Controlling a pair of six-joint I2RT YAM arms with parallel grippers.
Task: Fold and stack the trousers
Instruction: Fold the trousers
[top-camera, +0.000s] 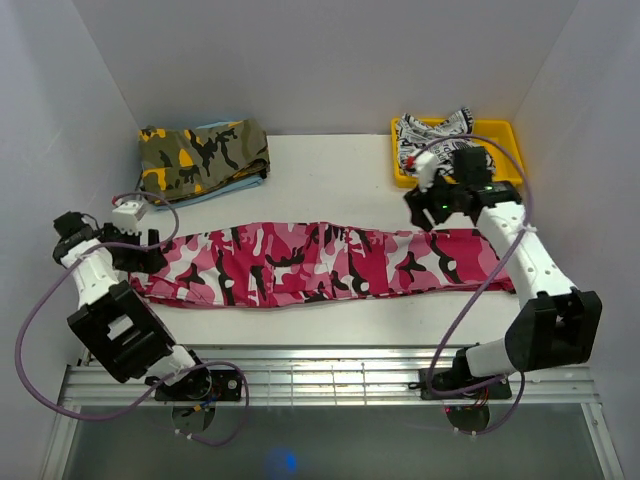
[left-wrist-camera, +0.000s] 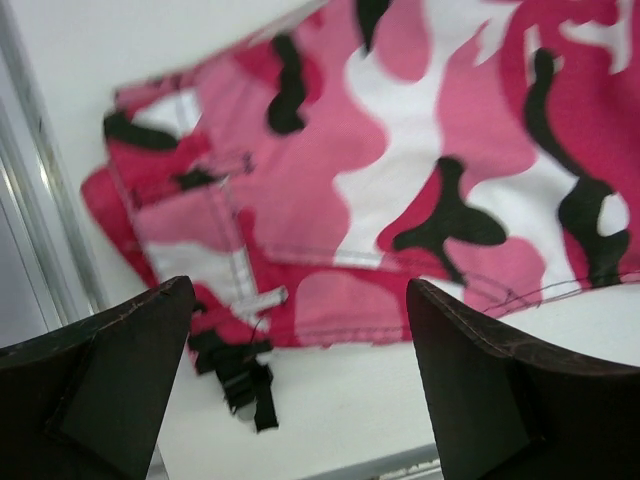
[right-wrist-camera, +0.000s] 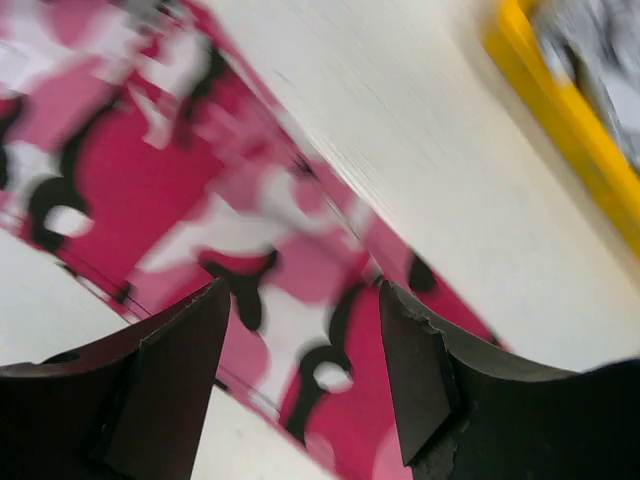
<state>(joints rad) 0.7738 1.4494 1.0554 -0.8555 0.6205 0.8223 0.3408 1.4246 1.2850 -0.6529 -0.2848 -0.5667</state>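
The trousers (top-camera: 320, 262), in pink, white and black camouflage, lie stretched flat across the table from left to right. My left gripper (top-camera: 148, 258) hovers at their left end and is open. In the left wrist view that end of the trousers (left-wrist-camera: 400, 180) shows between the spread fingers (left-wrist-camera: 110, 380), with a black strap (left-wrist-camera: 235, 375) lying on the table. My right gripper (top-camera: 428, 208) hangs over the right part of the trousers. Its jaws stand apart above the cloth (right-wrist-camera: 300, 260), holding nothing; this view is blurred.
An olive-and-orange camouflage garment (top-camera: 200, 155) lies folded at the back left. A yellow tray (top-camera: 505, 135) at the back right holds a white garment with black print (top-camera: 430, 135). A metal rail (top-camera: 330, 365) runs along the near edge. White walls enclose the table.
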